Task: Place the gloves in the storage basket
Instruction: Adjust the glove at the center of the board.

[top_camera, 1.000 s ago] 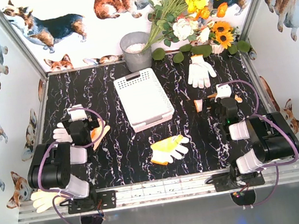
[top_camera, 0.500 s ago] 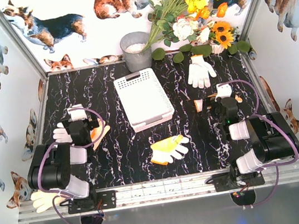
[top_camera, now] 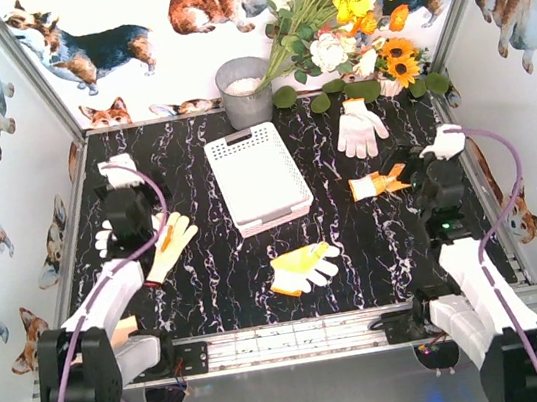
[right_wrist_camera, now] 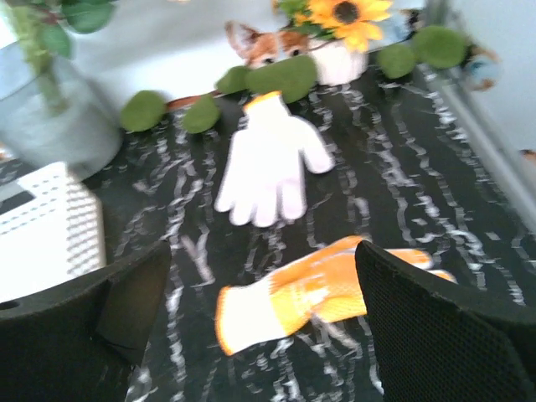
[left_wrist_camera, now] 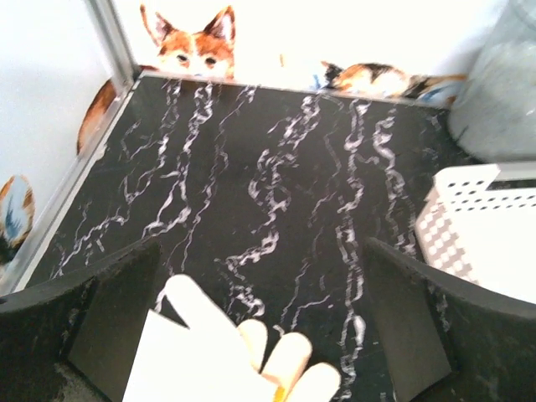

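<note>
The white storage basket (top_camera: 240, 146) stands empty at the table's middle back; it also shows in the left wrist view (left_wrist_camera: 477, 226) and the right wrist view (right_wrist_camera: 42, 226). A white glove (top_camera: 359, 127) (right_wrist_camera: 268, 163) lies at the back right. An orange-palmed glove (top_camera: 375, 183) (right_wrist_camera: 310, 297) lies just ahead of and below my open right gripper (top_camera: 411, 164) (right_wrist_camera: 261, 251). A yellow-and-white glove (top_camera: 302, 267) lies front centre. My left gripper (top_camera: 130, 203) (left_wrist_camera: 261, 251) is open and empty above a white-and-yellow glove (top_camera: 168, 238) (left_wrist_camera: 218, 352).
A round grey bucket (top_camera: 244, 91) and a bunch of flowers (top_camera: 342, 18) stand at the back wall. Green leaves (right_wrist_camera: 285, 75) lie behind the white glove. A pale glove (top_camera: 118, 332) peeks from under the left arm near the front rail. Walls close in the left and right sides.
Both arms have unfolded and reached toward the back. The left gripper moved back-left off its glove. The right gripper moved right, uncovering the orange-palmed glove. No glove has moved.
</note>
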Robot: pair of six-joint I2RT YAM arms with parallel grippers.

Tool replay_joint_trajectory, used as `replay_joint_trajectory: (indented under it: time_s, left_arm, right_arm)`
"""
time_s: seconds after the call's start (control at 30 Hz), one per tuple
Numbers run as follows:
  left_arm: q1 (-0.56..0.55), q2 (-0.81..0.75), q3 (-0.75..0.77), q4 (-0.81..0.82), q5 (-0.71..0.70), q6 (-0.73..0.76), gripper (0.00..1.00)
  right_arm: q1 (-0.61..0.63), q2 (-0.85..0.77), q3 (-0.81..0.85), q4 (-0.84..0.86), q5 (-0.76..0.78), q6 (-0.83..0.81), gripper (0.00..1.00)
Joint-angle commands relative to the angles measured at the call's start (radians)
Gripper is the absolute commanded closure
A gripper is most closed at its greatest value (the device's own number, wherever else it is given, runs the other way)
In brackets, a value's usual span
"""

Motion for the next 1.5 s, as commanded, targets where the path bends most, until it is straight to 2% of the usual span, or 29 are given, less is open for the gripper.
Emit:
replay_joint_trajectory:
  time_s: [0.0, 0.07, 0.17, 0.3, 0.37, 0.5, 0.63, 0.87, 1.0, 1.13, 1.47]
  left_arm:
    - [-0.013, -0.056, 0.174, -0.305, 0.093, -0.132, 0.0]
    - [-0.027, -0.081, 0.257, -0.418, 0.134, -0.189, 0.0]
    - [-0.039, -0.12, 0.31, -0.561, 0.214, -0.256, 0.0]
    - [-0.097, -0.217, 0.235, -0.58, 0.303, -0.301, 0.02]
    - [-0.13, -0.245, 0.178, -0.605, 0.338, -0.341, 0.03]
    - [-0.217, -0.252, 0.103, -0.609, 0.429, -0.471, 0.07]
    - [-0.359, -0.258, 0.01, -0.562, 0.428, -0.616, 0.15]
    - [-0.571, -0.19, -0.106, -0.454, 0.445, -0.789, 0.32]
    - [-0.618, -0.101, -0.126, -0.38, 0.533, -0.831, 0.4]
    - [-0.631, -0.014, -0.125, -0.351, 0.591, -0.836, 0.62]
    - [-0.645, 0.162, -0.134, -0.251, 0.691, -0.867, 0.62]
  right_arm:
    - [-0.003, -0.032, 0.102, -0.322, -0.268, 0.155, 0.11]
    - [0.002, -0.025, 0.137, -0.386, -0.391, 0.246, 0.21]
    - [0.071, -0.004, 0.176, -0.532, -0.418, 0.396, 0.31]
    - [0.32, 0.033, 0.195, -0.681, -0.272, 0.506, 0.32]
    - [0.417, 0.057, 0.188, -0.708, -0.253, 0.585, 0.33]
    - [0.554, 0.079, 0.139, -0.692, -0.244, 0.735, 0.39]
    - [0.659, 0.076, 0.095, -0.676, -0.203, 0.841, 0.4]
    - [0.757, 0.125, 0.0, -0.484, -0.211, 0.985, 0.43]
    - [0.787, 0.187, -0.019, -0.406, -0.208, 1.02, 0.44]
    - [0.803, 0.248, -0.045, -0.324, -0.207, 1.04, 0.45]
    - [0.808, 0.284, -0.069, -0.284, -0.178, 1.043, 0.5]
